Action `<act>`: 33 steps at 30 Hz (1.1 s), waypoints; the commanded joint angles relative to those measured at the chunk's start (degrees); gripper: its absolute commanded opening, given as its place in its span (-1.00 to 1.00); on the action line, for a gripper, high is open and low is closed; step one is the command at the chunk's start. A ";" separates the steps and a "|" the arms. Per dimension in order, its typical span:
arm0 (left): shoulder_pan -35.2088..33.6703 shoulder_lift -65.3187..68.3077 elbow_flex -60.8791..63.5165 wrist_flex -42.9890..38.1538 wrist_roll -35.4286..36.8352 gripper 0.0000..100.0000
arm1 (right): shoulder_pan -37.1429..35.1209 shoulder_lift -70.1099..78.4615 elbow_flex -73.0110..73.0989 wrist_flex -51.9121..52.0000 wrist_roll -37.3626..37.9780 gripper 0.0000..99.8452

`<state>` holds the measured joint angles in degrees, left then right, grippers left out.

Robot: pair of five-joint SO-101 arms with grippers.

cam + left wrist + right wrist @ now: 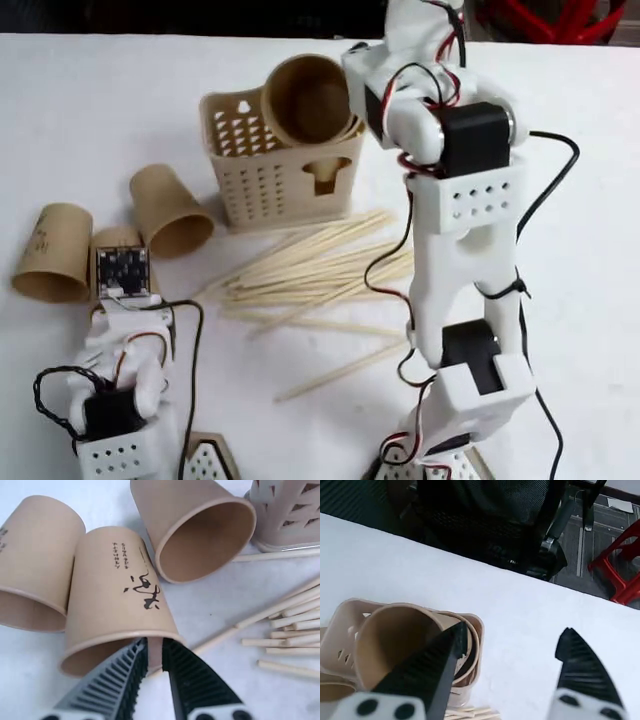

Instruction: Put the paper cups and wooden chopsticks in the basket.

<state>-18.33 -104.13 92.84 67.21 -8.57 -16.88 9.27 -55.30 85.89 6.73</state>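
Left claw (pixel 155 645) clenched on rim of lying tan paper cup (pixel 115 595), frame left; next lift toward beige perforated basket (pixel 270 185). Right claw (pixel 515 630) released.

Left arm (pixel 120 400) and right arm (pixel 465 250): white printed shells, black servo blocks, perforated white brackets. Red and black cables loop outside the links. On left gripper (pixel 154 645) and right gripper (pixel 515 630), dark ribbed fingers (pixel 192 680) and white bases with dark screw holes.

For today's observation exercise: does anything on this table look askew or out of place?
The brown paper cup in the beige perforated plastic basket sits tilted, poking over the rim. Three more cups lie on their sides, and the wooden chopsticks are strewn across the white table.
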 commanded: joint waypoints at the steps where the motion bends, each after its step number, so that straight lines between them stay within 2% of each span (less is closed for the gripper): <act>1: -0.31 -0.48 -0.44 -1.05 -0.53 -0.85 | -0.48 -0.48 -1.93 0.04 -0.35 -0.51; 5: -0.31 -0.48 -0.44 -1.05 -0.53 -0.85 | -2.15 -0.40 -1.67 0.92 5.63 -0.65; 10: -0.31 -0.48 -0.44 -1.05 -0.53 -0.85 | -6.20 -0.13 -1.58 0.48 12.31 -0.96; 14: -0.31 -0.48 -0.44 -1.05 -0.53 -0.85 | -6.46 4.26 -1.67 -0.48 14.33 -0.96; 20: -0.31 -0.48 -0.44 -1.05 -0.53 -0.85 | -1.01 14.11 -2.20 -7.78 14.24 -0.95; 24: -0.31 -0.48 -0.44 -1.05 -0.53 -0.85 | -1.27 12.35 -2.29 -8.31 14.33 -0.96; 29: -0.31 -0.48 -0.44 -1.05 -0.53 -0.85 | -3.82 3.65 -2.20 -2.95 14.33 -0.95; 33: -0.31 -0.48 -0.44 -1.05 -0.53 -0.85 | -4.18 -1.89 -1.93 6.90 14.33 -0.95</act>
<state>-18.33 -104.13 92.84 67.21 -8.57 -20.75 13.41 -55.30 87.12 20.53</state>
